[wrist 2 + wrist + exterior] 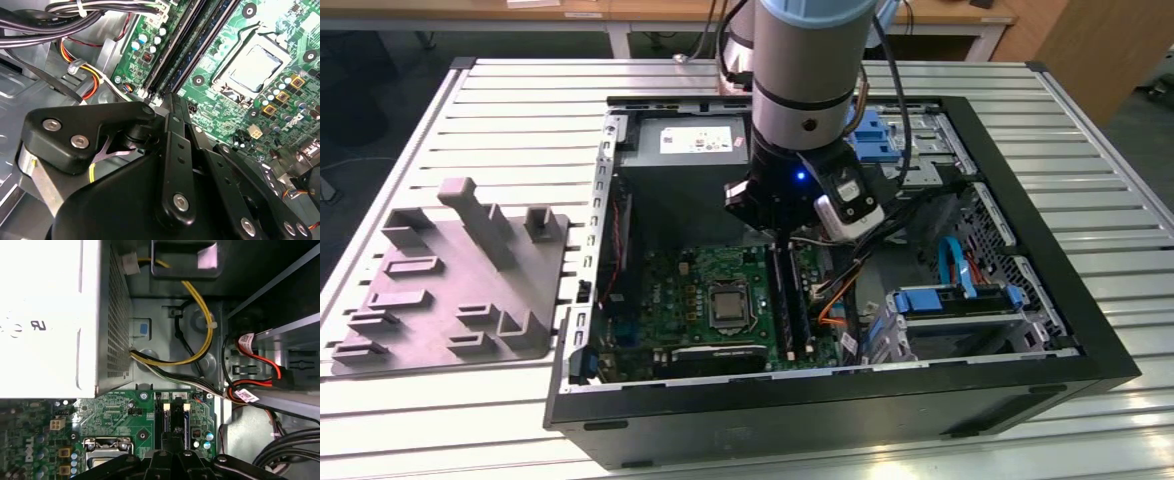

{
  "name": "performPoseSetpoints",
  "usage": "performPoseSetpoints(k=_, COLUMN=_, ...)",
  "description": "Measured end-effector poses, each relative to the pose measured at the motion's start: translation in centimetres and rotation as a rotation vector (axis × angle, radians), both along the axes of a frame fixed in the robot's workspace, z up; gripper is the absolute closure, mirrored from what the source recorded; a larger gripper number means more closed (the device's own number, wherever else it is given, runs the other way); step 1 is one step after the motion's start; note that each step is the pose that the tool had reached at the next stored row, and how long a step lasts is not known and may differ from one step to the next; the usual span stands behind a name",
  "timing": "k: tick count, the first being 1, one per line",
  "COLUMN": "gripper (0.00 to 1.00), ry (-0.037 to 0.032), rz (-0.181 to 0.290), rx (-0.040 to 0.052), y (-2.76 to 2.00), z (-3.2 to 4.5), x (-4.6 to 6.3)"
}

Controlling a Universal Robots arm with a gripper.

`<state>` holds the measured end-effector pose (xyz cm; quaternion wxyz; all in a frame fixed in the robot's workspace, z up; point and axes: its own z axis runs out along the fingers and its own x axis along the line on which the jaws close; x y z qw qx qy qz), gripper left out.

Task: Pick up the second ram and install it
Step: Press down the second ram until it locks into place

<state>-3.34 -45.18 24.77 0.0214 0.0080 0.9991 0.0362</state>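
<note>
Slatted table [520, 100], with an open PC case [854, 405] laid flat on it. The arm [807, 70] is seen reaching down into the case from above. The grey slotted block [454, 270] is set on the table to the exterior view's left of the case, well apart from the arm, with no stick seen in it. The green board [680, 290] lies on the case floor, with the power supply [680, 140] beyond it.

Key relation: the ram [789, 300] is seen as a long dark strip lying in the slots on the board, just to the exterior view's right of the processor socket [724, 300]. Its long axis runs from the gripper [781, 232] toward the near wall of the case. The gripper is placed directly over the strip's far end, so the ram extends away from the tip, not to either side of it. In the second wrist view, the slots [185, 50] run straight out from the gripper [167, 100] along the same line.

Gripper state: drawn narrow and judged closed, with the tips brought together right at the slot end. No stick is seen clamped or lifted between them. Contact with the ram's end is judged likely but cannot be confirmed. Whether the ram is fully seated cannot be told, and which strip is the second one cannot be told for sure either.
</note>
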Motion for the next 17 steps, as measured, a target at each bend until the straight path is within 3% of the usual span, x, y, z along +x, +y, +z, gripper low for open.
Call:
performPoseSetpoints(k=13, gripper=0.9, ry=0.0, rz=0.0, rx=-0.0004, y=-0.01, z=0.01, x=0.0)
performPoseSetpoints(k=17, gripper=0.9, ry=0.0, rz=0.0, rx=-0.0003, y=-0.64, z=0.0, x=-0.01)
